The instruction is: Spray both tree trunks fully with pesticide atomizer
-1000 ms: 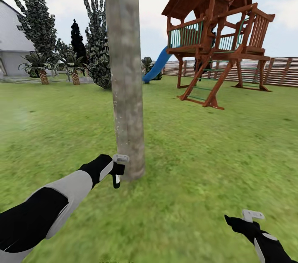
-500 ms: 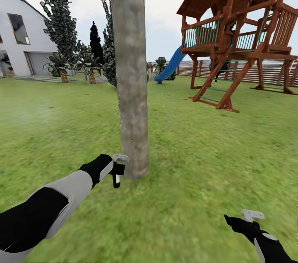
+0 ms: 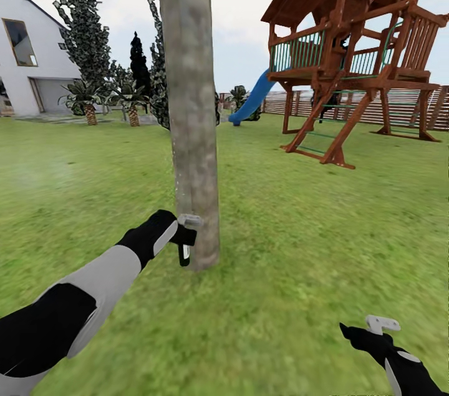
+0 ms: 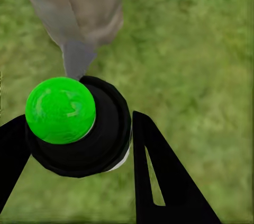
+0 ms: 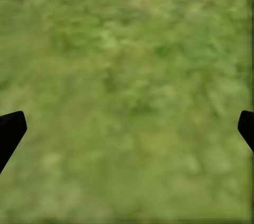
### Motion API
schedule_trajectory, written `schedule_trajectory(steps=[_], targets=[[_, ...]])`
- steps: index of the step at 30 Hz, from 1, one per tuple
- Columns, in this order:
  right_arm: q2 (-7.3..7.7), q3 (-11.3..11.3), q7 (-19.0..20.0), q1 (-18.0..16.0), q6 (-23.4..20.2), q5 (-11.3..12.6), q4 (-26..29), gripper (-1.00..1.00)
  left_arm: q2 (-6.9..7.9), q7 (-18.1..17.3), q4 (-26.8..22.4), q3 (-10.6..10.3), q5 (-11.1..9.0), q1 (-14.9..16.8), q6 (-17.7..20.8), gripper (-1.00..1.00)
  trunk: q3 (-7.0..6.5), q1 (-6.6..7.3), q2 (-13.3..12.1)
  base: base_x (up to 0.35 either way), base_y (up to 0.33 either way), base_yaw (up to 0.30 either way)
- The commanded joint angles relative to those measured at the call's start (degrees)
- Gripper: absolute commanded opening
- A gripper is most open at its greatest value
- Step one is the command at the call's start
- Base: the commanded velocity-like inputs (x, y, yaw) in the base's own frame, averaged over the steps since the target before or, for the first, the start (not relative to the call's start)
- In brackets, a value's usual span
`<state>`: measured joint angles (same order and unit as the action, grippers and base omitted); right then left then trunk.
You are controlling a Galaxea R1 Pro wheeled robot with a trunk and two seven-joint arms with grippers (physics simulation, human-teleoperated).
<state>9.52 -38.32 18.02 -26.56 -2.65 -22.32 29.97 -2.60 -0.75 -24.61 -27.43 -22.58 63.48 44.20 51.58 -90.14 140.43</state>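
On a wide lawn (image 3: 299,240) backed by a white house (image 3: 28,59), a wooden play tower (image 3: 349,53) with a blue slide (image 3: 249,100) and a slat fence (image 3: 399,106), the spraying step of the task is judged to be in hand: a thick mottled trunk (image 3: 190,109) is faced at close range, and the atomizer (image 3: 185,240) is held up beside its lower part, near the base. In the head view the left gripper's pale bracket is seen just beside the bark, though whether the two touch cannot be told. No wet film or colour change can be made out on the trunk, so how much of it is covered is left open. The next move is judged to call for the nozzle to be kept aimed at the bark and carried up and around the column, after which a second tree would have to be reached; which of the distant trees that is cannot be told. The left gripper (image 4: 79,144) is clamped on the atomizer, whose black body and green round cap (image 4: 61,110) are seen between the dark fingers (image 4: 159,176) in the left wrist view, with the trunk's foot beyond. The right gripper (image 5: 127,128) is held low over bare grass, its fingertips wide apart and nothing between them.
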Motion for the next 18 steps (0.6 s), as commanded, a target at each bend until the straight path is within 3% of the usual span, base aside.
schedule_trajectory(steps=[1,4,7,12,18], targets=[[0.03,0.0,0.0,-0.01,0.01,0.0,0.0,1.0,0.28,0.03,-0.05,0.01,0.01,0.07,0.31,-1.0,0.0,0.0,0.0,0.0,0.0,-0.045],[-0.09,0.2,0.06,-0.04,0.01,-0.04,-0.03,1.0,1.23,1.56,-0.08,0.01,0.56,1.45,2.03,-1.0,0.0,0.0,0.0,0.0,0.0,-0.012],[-0.08,0.21,0.13,-0.01,0.01,-0.12,0.0,1.0,1.3,10.48,-1.94,0.01,1.17,2.59,5.55,-1.0,0.0,0.0,0.0,0.0,0.0,-0.001],[0.1,0.18,0.17,-0.02,0.01,-0.01,0.0,1.0,1.36,11.85,-7.92,0.05,1.22,4.27,11.24,-1.0,0.0,0.0,0.0,0.0,0.0,0.0],[0.14,0.17,0.18,0.02,0.01,0.02,0.0,1.0,1.37,12.02,-8.78,0.01,1.22,9.2,12.16,-1.0,0.0,0.0,0.0,0.0,0.0,0.0]])
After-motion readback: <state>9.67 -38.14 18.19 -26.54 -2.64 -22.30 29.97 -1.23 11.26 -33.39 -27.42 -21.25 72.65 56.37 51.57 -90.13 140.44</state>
